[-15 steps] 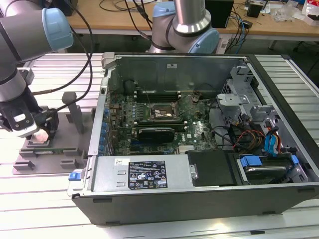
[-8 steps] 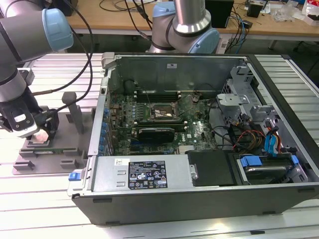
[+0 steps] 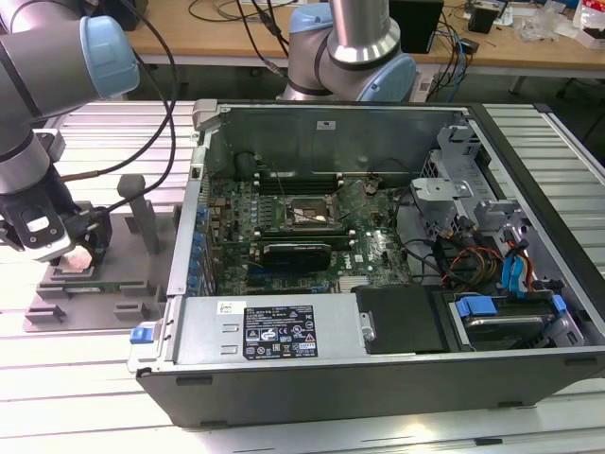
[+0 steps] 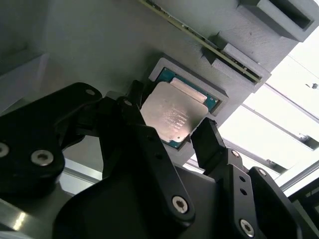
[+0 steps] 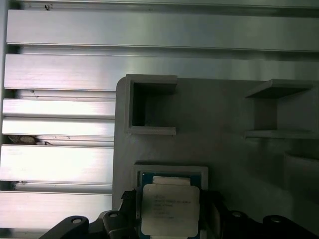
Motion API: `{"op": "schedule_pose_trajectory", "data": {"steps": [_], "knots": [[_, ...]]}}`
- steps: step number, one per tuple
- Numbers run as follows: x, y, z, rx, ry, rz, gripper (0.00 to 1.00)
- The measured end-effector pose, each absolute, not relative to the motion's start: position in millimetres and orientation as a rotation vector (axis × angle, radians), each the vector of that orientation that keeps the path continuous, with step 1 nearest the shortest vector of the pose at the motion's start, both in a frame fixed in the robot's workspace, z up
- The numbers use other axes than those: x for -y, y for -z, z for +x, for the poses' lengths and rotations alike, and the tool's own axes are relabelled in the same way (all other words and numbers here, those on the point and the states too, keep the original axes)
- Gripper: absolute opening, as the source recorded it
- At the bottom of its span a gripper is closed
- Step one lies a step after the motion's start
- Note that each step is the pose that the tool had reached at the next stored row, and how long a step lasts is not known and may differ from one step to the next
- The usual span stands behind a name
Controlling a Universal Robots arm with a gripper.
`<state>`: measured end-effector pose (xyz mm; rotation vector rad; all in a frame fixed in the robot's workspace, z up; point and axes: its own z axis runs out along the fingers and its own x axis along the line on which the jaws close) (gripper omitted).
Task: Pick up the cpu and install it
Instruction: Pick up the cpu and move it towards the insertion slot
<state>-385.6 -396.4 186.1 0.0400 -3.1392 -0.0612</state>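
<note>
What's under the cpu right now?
The cpu, between the open gripper fingers, sits in a square recess in the grey tray. A blue-green surface shows along one edge of the recess. The chip covers the rest of its floor.

Work surface = ribbed alu. table [image 3: 85,397], long slats w/ dark grooves btwn; pale glare on slats at the exterior view's left & along the near edge. Slats also shine bright in the first wrist view. Behind the table, a light wooden desk [image 3: 208,38] spans the back, w/ black cables [image 3: 222,11], a black box [image 3: 416,21] & misc. clutter [image 3: 544,19] on top. Lighting bright, even.
</note>
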Motion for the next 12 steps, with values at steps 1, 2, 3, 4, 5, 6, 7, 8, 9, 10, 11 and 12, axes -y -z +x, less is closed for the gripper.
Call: {"op": "schedule_pose_trajectory", "data": {"steps": [1,2,3,4,5,6,7,8,9,10,11,12], "knots": [[396.4,-186.1,-385.6,3.139,0.061,0.040,0.66],[396.4,-186.1,-385.6,3.139,0.061,0.040,0.66],[396.4,-186.2,-385.6,3.139,0.061,0.040,0.65],[396.4,-186.2,-385.6,3.139,0.061,0.040,0.55],[396.4,-186.2,-385.6,3.139,0.061,0.040,0.55],[396.4,-186.3,-385.6,3.139,0.061,0.040,0.55],[396.4,-186.3,-385.6,3.139,0.061,0.040,0.55],[396.4,-186.4,-385.6,3.139,0.061,0.040,0.55],[396.4,-186.5,-385.6,3.139,0.061,0.040,0.55],[396.4,-187.4,-385.6,3.139,0.061,0.040,0.55],[396.4,-189.8,-385.6,3.139,0.061,0.040,0.55],[396.3,-190.1,-385.5,3.139,0.061,0.040,0.55]]}}
